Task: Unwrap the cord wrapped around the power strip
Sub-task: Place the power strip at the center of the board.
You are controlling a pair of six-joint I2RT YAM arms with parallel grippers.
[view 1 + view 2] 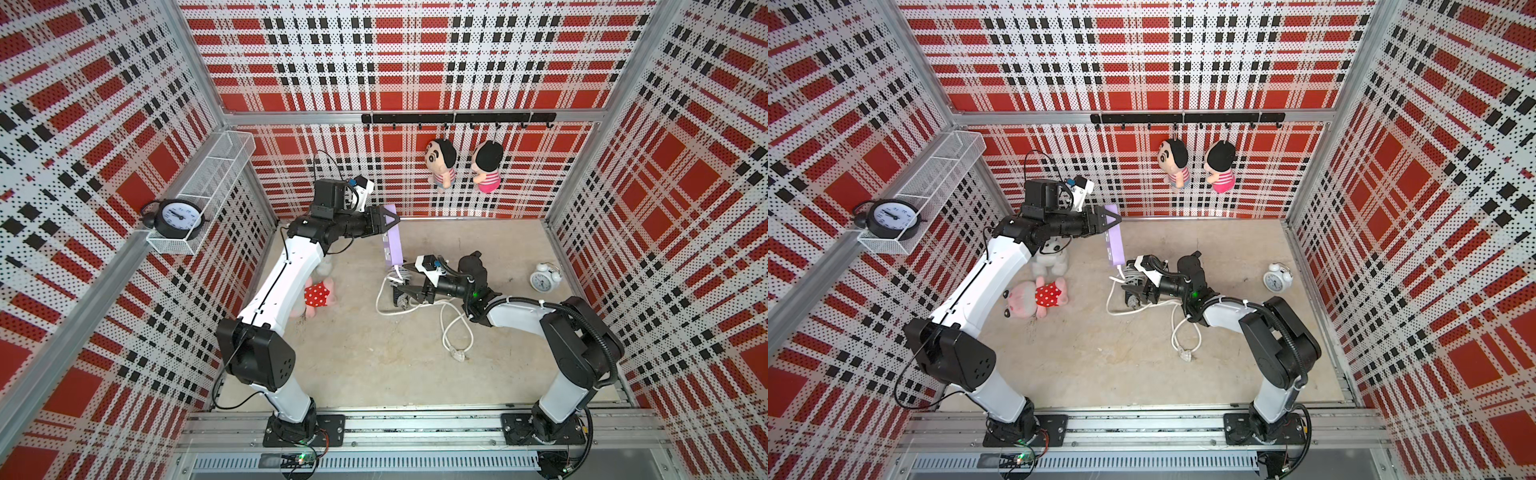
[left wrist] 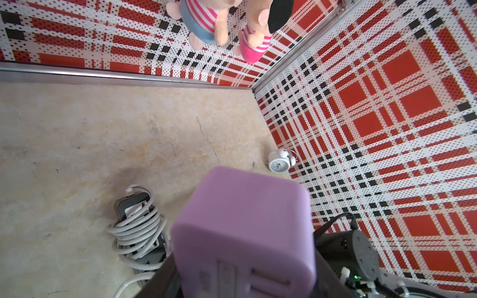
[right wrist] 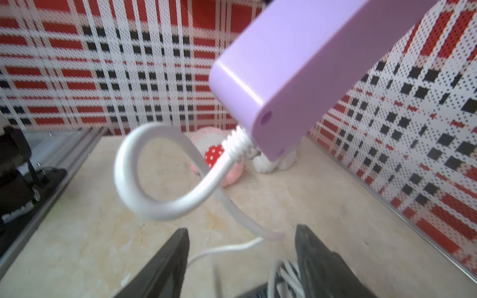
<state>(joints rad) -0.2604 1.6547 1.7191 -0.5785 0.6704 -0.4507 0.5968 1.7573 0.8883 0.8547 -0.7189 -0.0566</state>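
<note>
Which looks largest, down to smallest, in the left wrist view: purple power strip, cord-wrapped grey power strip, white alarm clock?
1. purple power strip, though it sits right at the lens, so nearness inflates it.
2. cord-wrapped grey power strip on the floor.
3. white alarm clock, farthest off by the wall.

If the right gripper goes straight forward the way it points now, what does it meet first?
Probably the white cord looping from the purple power strip, just ahead of the open right gripper; depth is uncertain.
</note>
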